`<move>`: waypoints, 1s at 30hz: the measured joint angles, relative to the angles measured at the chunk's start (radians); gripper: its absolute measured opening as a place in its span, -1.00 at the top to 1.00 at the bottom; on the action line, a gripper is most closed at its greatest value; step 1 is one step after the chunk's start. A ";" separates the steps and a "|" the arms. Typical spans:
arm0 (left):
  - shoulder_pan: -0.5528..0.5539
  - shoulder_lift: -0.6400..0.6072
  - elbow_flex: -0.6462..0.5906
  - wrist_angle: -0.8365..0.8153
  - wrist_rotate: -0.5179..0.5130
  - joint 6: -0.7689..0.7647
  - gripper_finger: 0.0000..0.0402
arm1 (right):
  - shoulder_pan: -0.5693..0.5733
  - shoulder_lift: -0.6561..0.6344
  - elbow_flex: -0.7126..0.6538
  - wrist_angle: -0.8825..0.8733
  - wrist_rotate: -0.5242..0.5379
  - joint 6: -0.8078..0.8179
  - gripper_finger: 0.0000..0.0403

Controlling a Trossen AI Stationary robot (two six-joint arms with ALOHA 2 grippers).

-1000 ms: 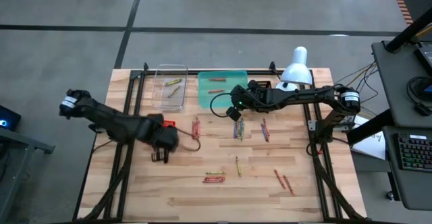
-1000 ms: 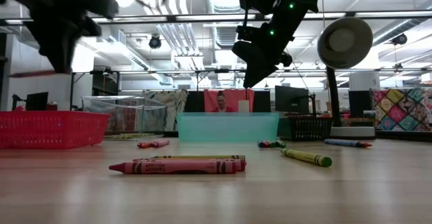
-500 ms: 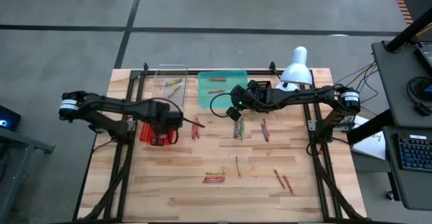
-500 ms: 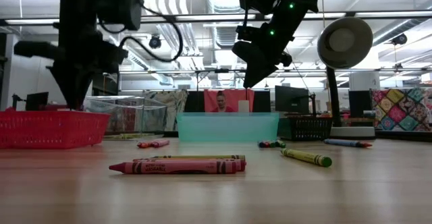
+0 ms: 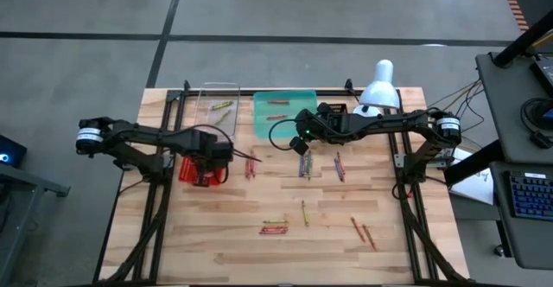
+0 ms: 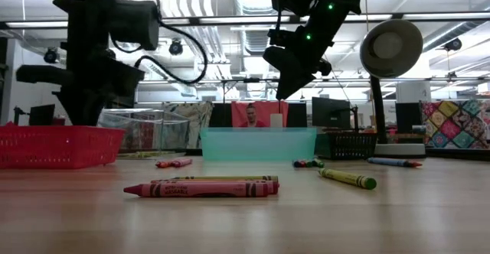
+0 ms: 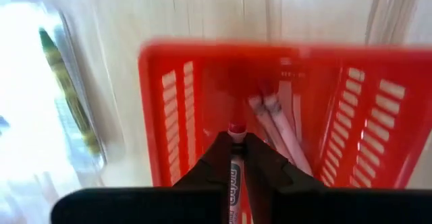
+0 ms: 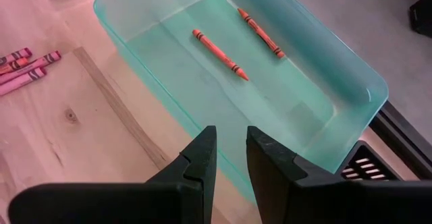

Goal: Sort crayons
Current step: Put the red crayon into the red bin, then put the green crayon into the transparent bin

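Note:
My left gripper [image 5: 207,168] hangs over the red mesh basket [image 5: 187,171] at the table's left, fingers pointing down, shut on a red crayon [image 7: 235,173]. Two more red crayons [image 7: 280,126] lie on the basket's floor. My right gripper [image 8: 231,150] hovers open over the near rim of the teal tray [image 5: 285,114], with nothing between its fingers. Two orange crayons [image 8: 219,54] lie in that tray. Loose crayons are scattered on the wooden table: [image 5: 251,162], [image 5: 304,166], [image 5: 339,166], [image 5: 275,227], [image 5: 363,231]. My left gripper pinches the red crayon's paper-wrapped body [image 7: 235,177] between its two fingers, coming from above and pointing down. The crayon lies roughly level across the fingers and its red tip [image 7: 235,128] sticks out from between them, over the inside of the basket.
A clear tray [image 5: 218,110] with a green crayon [image 7: 61,82] stands on the far side of the basket, left of the teal tray. A white lamp [image 5: 378,88] stands at the far right. The near half of the table holds only a few crayons [image 6: 203,187].
My left gripper has carried the red crayon from the table's left middle toward the far edge and down over the red basket, rolling as it went; in the last half second it has almost stopped. It has stayed shut on the crayon.

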 joint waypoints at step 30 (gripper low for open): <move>0.009 0.014 0.035 0.038 -0.035 -0.041 0.78 | 0.000 0.000 0.000 0.000 -0.004 0.010 0.64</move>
